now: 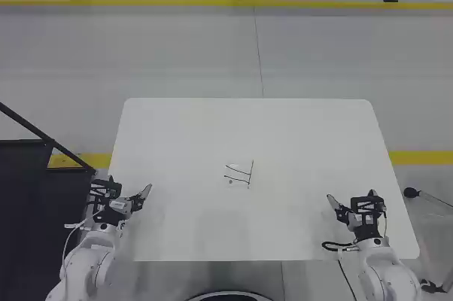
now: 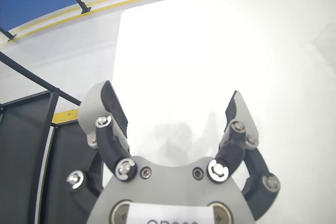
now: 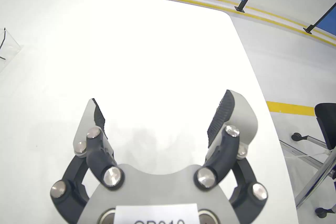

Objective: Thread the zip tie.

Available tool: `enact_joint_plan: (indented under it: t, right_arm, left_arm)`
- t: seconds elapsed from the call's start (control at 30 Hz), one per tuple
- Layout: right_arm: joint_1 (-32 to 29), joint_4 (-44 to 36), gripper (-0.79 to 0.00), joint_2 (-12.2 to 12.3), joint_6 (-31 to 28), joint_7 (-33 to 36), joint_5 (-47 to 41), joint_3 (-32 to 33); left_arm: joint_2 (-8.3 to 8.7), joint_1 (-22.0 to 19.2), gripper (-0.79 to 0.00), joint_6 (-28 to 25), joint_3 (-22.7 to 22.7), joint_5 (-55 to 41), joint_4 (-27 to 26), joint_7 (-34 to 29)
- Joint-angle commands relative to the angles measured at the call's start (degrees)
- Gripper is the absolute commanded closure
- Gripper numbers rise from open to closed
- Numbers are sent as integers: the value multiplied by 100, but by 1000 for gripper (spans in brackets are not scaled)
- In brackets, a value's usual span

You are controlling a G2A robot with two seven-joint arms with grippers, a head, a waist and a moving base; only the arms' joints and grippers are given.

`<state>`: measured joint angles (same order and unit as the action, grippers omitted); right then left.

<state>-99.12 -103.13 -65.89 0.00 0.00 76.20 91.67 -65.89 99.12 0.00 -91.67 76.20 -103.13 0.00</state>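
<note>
Zip tie (image 1: 239, 175) lay near middle of table (image 1: 324, 135), well apart from both grippers. Left gripper (image 2: 170, 88) & right gripper (image 3: 160, 95) sat at the near corners, jaws spread wide, holding nothing. Prob. a ready pose w/ the tie not yet picked up.

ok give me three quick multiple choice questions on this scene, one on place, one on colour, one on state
1. Where on the table are the zip ties?
A) near its middle
B) at its far edge
C) at its near left corner

2. What colour is the table?
A) black
B) white
C) yellow

3. How do the left pincer and right pincer stand?
A) both shut
B) one shut, one open
C) both open

Key: 1 A, thin black strips lie near the middle, apart from both arms; 2 B, its top is plain white; 3 C, each wrist view shows its pincer spread wide, holding nothing.
</note>
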Motion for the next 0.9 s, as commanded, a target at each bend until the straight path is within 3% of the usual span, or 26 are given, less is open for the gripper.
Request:
enact_joint_plan:
  t: [0.0, 0.4, 0.63, 0.87]
  right_arm:
    - [0, 0, -784, 0, 0, 0, 0, 0]
    - [0, 0, -785, 0, 0, 0, 0, 0]
    - [0, 0, -785, 0, 0, 0, 0, 0]
    - [0, 0, -785, 0, 0, 0, 0, 0]
  left_arm:
    - [0, 0, -785, 0, 0, 0, 0, 0]
    - [1, -2, -785, -30, 13, 15, -2, 4]
    - [33, -168, -785, -774, -77, 5, 25, 87]
    - [128, -634, -785, -2260, -240, -138, 94, -89]
